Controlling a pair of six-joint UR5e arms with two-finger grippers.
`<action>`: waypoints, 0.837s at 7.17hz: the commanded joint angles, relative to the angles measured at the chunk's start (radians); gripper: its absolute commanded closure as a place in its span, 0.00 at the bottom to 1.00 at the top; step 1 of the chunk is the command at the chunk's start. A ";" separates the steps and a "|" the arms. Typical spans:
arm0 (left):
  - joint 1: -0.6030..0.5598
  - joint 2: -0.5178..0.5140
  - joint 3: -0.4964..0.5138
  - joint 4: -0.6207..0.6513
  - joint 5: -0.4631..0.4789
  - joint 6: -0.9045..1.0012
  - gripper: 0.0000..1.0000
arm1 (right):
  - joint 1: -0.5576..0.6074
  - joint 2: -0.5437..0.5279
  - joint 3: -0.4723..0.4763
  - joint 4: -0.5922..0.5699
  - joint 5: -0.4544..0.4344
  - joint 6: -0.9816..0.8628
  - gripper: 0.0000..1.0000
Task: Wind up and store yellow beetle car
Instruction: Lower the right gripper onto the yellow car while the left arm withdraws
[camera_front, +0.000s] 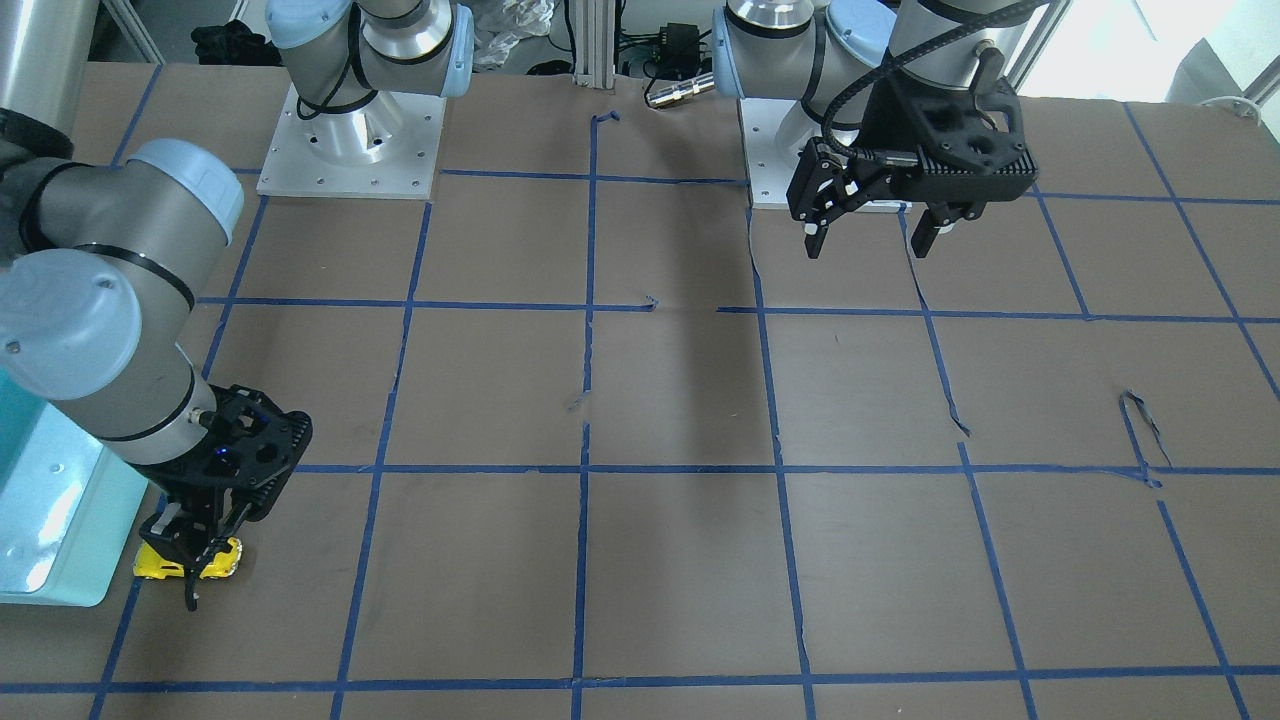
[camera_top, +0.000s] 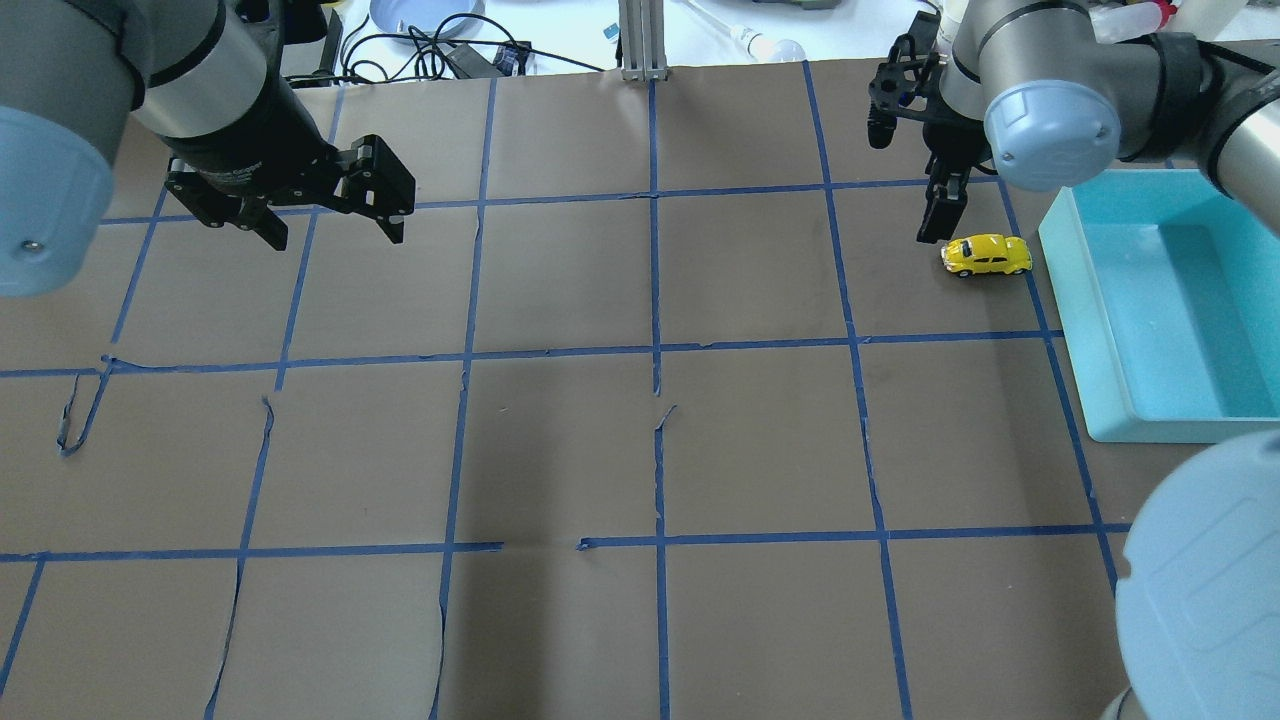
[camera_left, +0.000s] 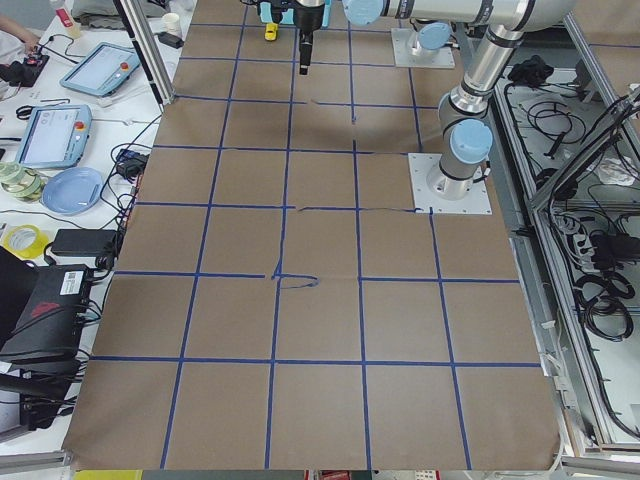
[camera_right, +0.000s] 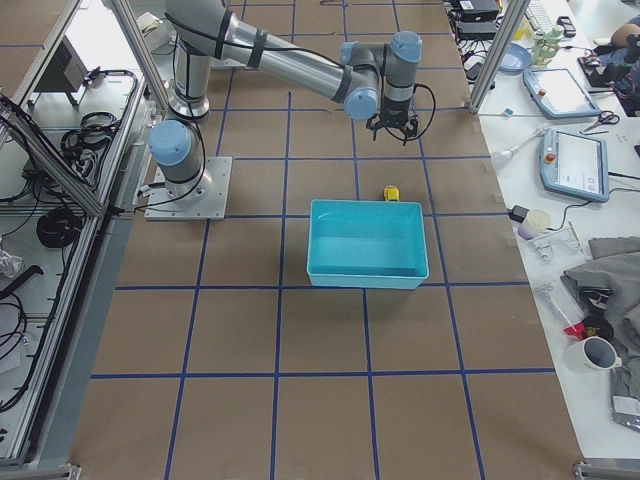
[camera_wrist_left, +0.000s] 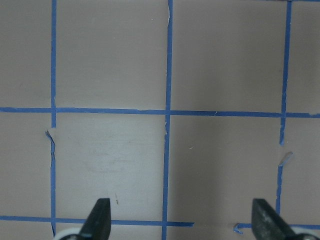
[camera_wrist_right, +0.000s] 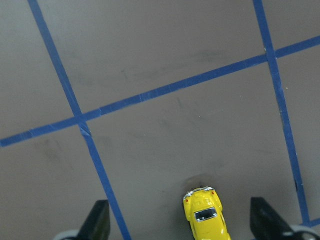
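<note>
The yellow beetle car (camera_top: 986, 255) stands on the brown table cover near the far right, beside the teal bin (camera_top: 1100, 330). It also shows in the front view (camera_front: 225, 560), the right side view (camera_right: 391, 193) and the right wrist view (camera_wrist_right: 206, 215). My right gripper (camera_top: 910, 170) hangs open just above the car. In the right wrist view the gripper (camera_wrist_right: 182, 222) has a finger on each side of the car and does not touch it. My left gripper (camera_top: 335, 225) is open and empty, high over the far left of the table; it also shows in the front view (camera_front: 868, 240) and the left wrist view (camera_wrist_left: 182, 220).
The teal bin (camera_right: 365, 275) looks empty and sits close to the car on the robot's right. Blue tape lines (camera_top: 655, 350) cross the table cover. The two arm bases (camera_front: 350, 140) stand at the robot's edge. Tablets and cables lie on side desks (camera_left: 60, 130).
</note>
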 joint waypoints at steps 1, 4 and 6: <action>0.017 0.019 -0.003 0.001 -0.002 0.000 0.00 | -0.057 0.048 -0.010 -0.045 0.005 -0.161 0.00; 0.051 0.019 -0.007 0.040 -0.004 0.016 0.00 | -0.087 0.120 -0.003 -0.091 -0.008 -0.412 0.00; 0.051 0.019 -0.009 0.042 -0.004 0.016 0.00 | -0.132 0.145 0.004 -0.102 -0.015 -0.487 0.00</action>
